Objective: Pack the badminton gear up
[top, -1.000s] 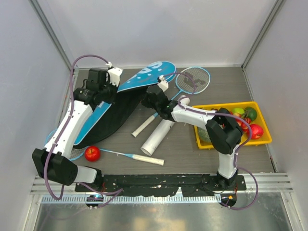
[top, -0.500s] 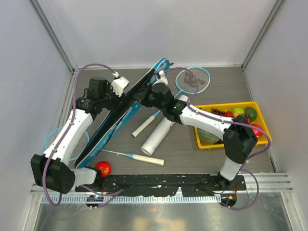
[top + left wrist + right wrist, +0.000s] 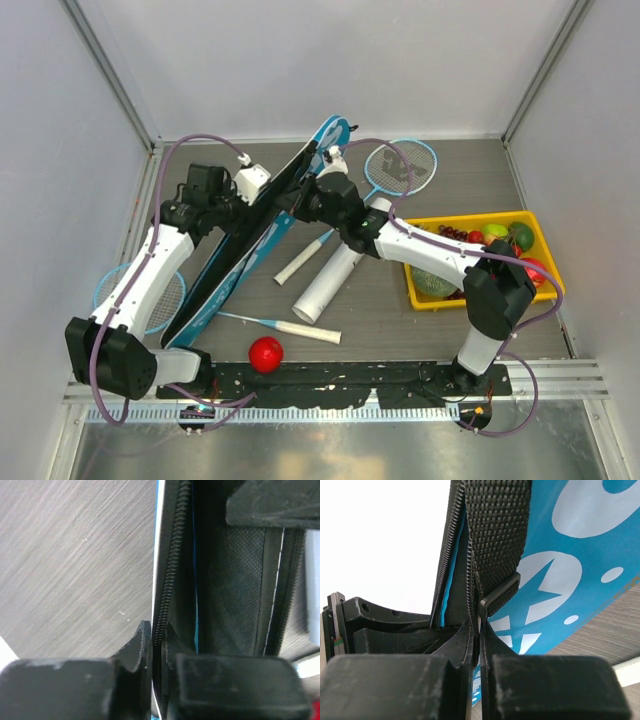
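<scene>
Blue and black fabric stood on edge across the table from the overhead camera: the racket bag ran from the near left up to the far middle. The left gripper and right gripper met it from opposite sides near its middle, which I took for an effort to pull its mouth apart so the gear could go in. None of that gear was inside yet. One racket lay far right of the bag, its pale handle beside the white tube, and the other racket lay near left, partly under the bag. I could make out no shuttlecocks. A red ball sat loose at the near edge, and the yellow tray of fruit stood to the right.

At the left wrist, the black fingers were drawn almost together on the bag's zip, its dark lining rising to the right and bare table to the left.

At the right wrist, the fingers were pinched tight where the woven strap and its buckle met the zip edge. That spot likely gave a firmer hold than the slack printed panel.
</scene>
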Robot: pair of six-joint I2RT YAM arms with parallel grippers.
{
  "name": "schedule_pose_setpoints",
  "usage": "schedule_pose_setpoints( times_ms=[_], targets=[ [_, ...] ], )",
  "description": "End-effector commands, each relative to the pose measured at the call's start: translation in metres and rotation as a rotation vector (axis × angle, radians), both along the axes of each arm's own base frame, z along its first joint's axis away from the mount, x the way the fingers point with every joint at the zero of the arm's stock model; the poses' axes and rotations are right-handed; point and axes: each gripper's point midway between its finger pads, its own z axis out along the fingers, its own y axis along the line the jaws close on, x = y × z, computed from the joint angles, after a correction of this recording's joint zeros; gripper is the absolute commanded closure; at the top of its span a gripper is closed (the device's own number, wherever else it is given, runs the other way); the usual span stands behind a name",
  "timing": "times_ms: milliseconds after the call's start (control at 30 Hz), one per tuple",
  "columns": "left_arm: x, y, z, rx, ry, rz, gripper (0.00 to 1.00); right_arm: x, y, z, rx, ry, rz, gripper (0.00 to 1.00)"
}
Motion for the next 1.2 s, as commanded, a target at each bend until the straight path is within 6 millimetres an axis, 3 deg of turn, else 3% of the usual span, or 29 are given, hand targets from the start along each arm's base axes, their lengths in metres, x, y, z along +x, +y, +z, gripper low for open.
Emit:
schedule_pose_setpoints(
  times_ms=[0, 133, 267, 333, 400, 500, 600, 667, 700, 733, 767, 900, 1033, 1167],
  targets=[
    [0.003, 0.007, 0.025, -0.007, -0.068, 0.053, 1.0, 0.005, -0.004, 0.057, 0.112, -0.123, 0.008, 0.95],
    [0.013, 0.014, 0.05, -0.016, -0.148, 0.117, 1.0, 0.013, -0.009, 0.036, 0.067, -0.081, 0.003, 0.93],
    [0.024, 0.029, 0.071, -0.007, -0.216, 0.232, 1.0, 0.009, -0.011, 0.022, 0.018, -0.064, 0.02, 0.7],
    [0.026, 0.039, 0.078, -0.004, -0.237, 0.309, 1.0, 0.006, -0.015, 0.018, -0.022, -0.075, 0.037, 0.5],
    [0.028, 0.049, 0.084, 0.006, -0.253, 0.382, 1.0, 0.002, -0.021, 0.016, -0.071, -0.096, 0.049, 0.38],
    [0.027, 0.059, 0.09, 0.02, -0.271, 0.438, 1.0, -0.007, -0.035, 0.024, -0.148, -0.15, 0.07, 0.27],
    [0.025, 0.072, 0.1, 0.039, -0.324, 0.508, 1.0, -0.02, -0.051, 0.01, -0.279, -0.163, 0.111, 0.18],
    [0.026, 0.078, 0.107, 0.037, -0.356, 0.539, 1.0, -0.036, -0.06, 0.013, -0.314, -0.192, 0.167, 0.18],
    [0.025, 0.08, 0.11, 0.038, -0.366, 0.554, 1.0, -0.043, -0.065, 0.002, -0.351, -0.192, 0.2, 0.18],
    [0.026, 0.082, 0.112, 0.039, -0.37, 0.564, 1.0, -0.051, -0.067, 0.006, -0.346, -0.203, 0.227, 0.18],
    [0.026, 0.084, 0.114, 0.041, -0.375, 0.578, 1.0, -0.057, -0.07, -0.005, -0.37, -0.196, 0.254, 0.18],
    [0.022, 0.087, 0.117, 0.03, -0.357, 0.621, 1.0, -0.077, -0.082, -0.019, -0.374, -0.188, 0.293, 0.18],
    [0.015, 0.094, 0.117, 0.026, -0.341, 0.673, 1.0, -0.073, -0.094, -0.025, -0.372, -0.127, 0.202, 0.2],
    [0.011, 0.107, 0.109, 0.087, -0.374, 0.713, 1.0, -0.049, -0.109, -0.035, -0.366, 0.009, -0.023, 0.22]
  ],
)
